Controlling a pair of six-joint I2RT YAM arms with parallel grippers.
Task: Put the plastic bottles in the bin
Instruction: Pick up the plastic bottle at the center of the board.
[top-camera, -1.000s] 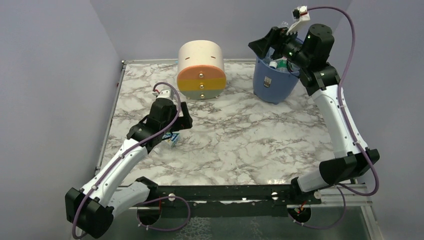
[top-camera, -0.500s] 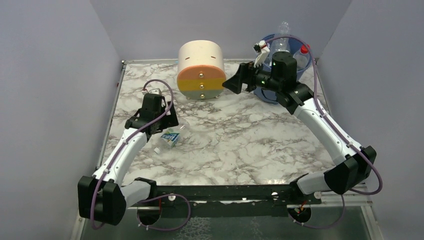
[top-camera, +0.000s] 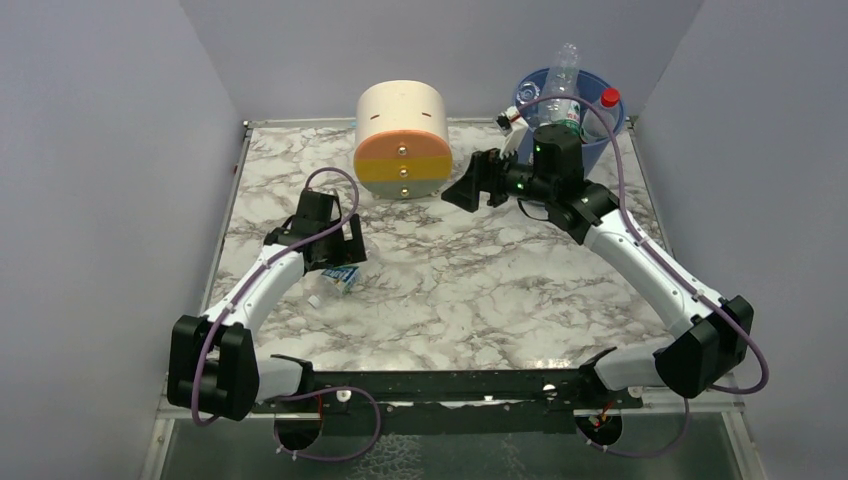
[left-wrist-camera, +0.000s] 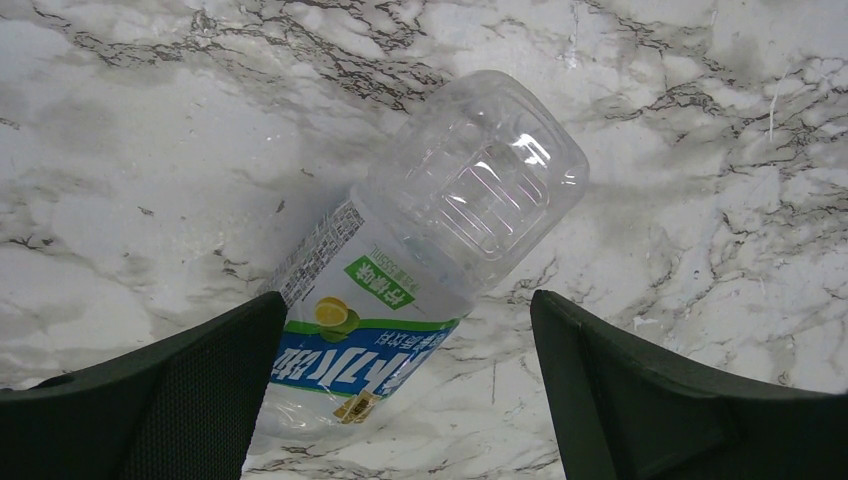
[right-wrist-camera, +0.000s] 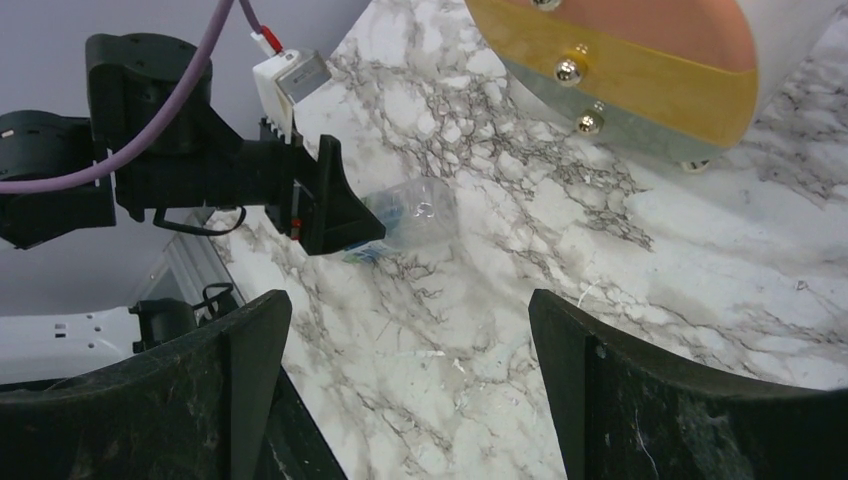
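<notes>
Hanging over the bin (top-camera: 604, 141) a second ago, the right gripper (top-camera: 468, 188) is now found pulled away from it, high over the marble table (top-camera: 480, 290) and just right of the cream-and-orange drawer unit (top-camera: 402, 140). Its fingers are spread wide and nothing is held between them. The bin's mouth, covered by that arm before, is now laid open to the top view. The left arm has been lowered, while the left gripper (top-camera: 338, 258) is kept above the same spot as before.

Inside the bin, a tall clear bottle (top-camera: 564, 72) is seen upright, rising well above the rim, and a red-capped bottle (top-camera: 608, 99) is seen beside it on the right. Whatever lies deeper in the bin is hidden. The drawer unit's drawers are shut.

One clear bottle with a blue and green label (left-wrist-camera: 420, 250) is left lying on its side on the table's left part, well apart from the bin. It is straddled by the left gripper's widely spread fingers (left-wrist-camera: 190, 400), and no grip on it is shown.
</notes>
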